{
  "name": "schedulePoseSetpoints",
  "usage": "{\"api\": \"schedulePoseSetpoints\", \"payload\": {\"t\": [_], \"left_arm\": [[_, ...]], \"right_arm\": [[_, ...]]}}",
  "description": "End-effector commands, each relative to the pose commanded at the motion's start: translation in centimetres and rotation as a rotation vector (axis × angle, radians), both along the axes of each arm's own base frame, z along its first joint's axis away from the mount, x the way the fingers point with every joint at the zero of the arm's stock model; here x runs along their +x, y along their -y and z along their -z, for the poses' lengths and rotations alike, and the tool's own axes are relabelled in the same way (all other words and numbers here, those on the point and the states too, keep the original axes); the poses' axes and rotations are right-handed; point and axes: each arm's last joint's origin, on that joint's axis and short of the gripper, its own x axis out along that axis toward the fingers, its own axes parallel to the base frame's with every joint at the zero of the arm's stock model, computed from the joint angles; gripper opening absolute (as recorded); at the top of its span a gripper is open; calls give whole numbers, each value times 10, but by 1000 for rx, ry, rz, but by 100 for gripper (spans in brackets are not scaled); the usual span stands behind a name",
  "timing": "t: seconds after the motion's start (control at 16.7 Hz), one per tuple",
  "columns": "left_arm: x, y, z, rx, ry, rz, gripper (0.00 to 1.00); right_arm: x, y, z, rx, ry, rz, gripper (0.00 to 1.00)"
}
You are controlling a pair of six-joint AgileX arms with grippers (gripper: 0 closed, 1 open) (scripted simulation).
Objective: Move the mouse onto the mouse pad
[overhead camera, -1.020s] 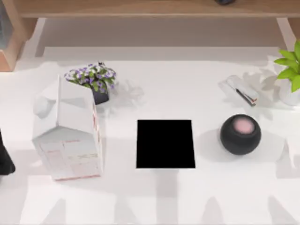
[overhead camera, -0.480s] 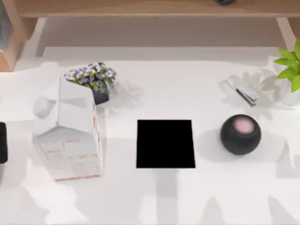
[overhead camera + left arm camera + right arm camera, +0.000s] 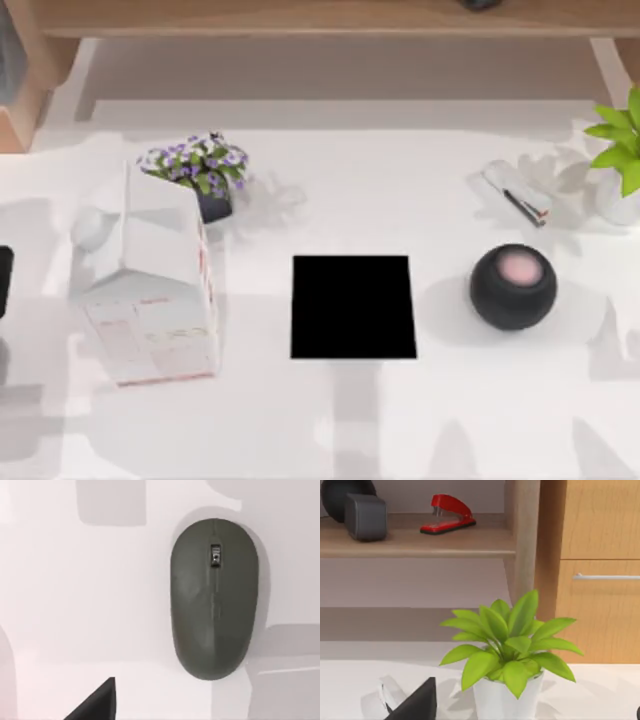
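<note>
The grey oval mouse [image 3: 214, 597] lies flat on the white table, seen from straight above in the left wrist view. In the top view the mouse [image 3: 88, 228] is not seen. A dark part of my left gripper [image 3: 95, 706] shows at that wrist view's edge, apart from the mouse. My left arm [image 3: 3, 282] is at the top view's left edge. The black mouse pad [image 3: 353, 306] lies flat in the middle, with nothing on it. A dark part of my right gripper [image 3: 415, 702] faces the green plant [image 3: 507, 650].
A purple flower pot [image 3: 200, 170] stands behind the carton. A black ball with a pink top [image 3: 513, 287] sits right of the pad. A small white and red item [image 3: 515, 192] and the green plant [image 3: 620, 160] are at the back right. A wooden shelf with a red stapler [image 3: 447, 514] is behind the table.
My left arm has moved along the left edge toward the back of the table, closer to the mouse. The mouse, pad and other things have not moved.
</note>
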Motion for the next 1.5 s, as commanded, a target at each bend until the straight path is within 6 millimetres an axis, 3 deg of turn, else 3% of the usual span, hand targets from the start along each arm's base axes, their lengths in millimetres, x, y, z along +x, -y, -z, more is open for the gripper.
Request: {"api": "schedulePoseSetpoints", "payload": {"t": [0.24, 0.66, 1.2, 1.5], "left_arm": [[18, -8, 6, -18, -108, -8, 100], [19, -7, 12, -19, -115, -6, 100], [21, -9, 100, -18, -107, -8, 100], [19, -8, 107, -19, -114, -8, 100]], "right_arm": [[0, 0, 0, 0, 0, 0, 100], [0, 0, 0, 0, 0, 0, 100], [0, 0, 0, 0, 0, 0, 100], [0, 0, 0, 0, 0, 0, 100]]}}
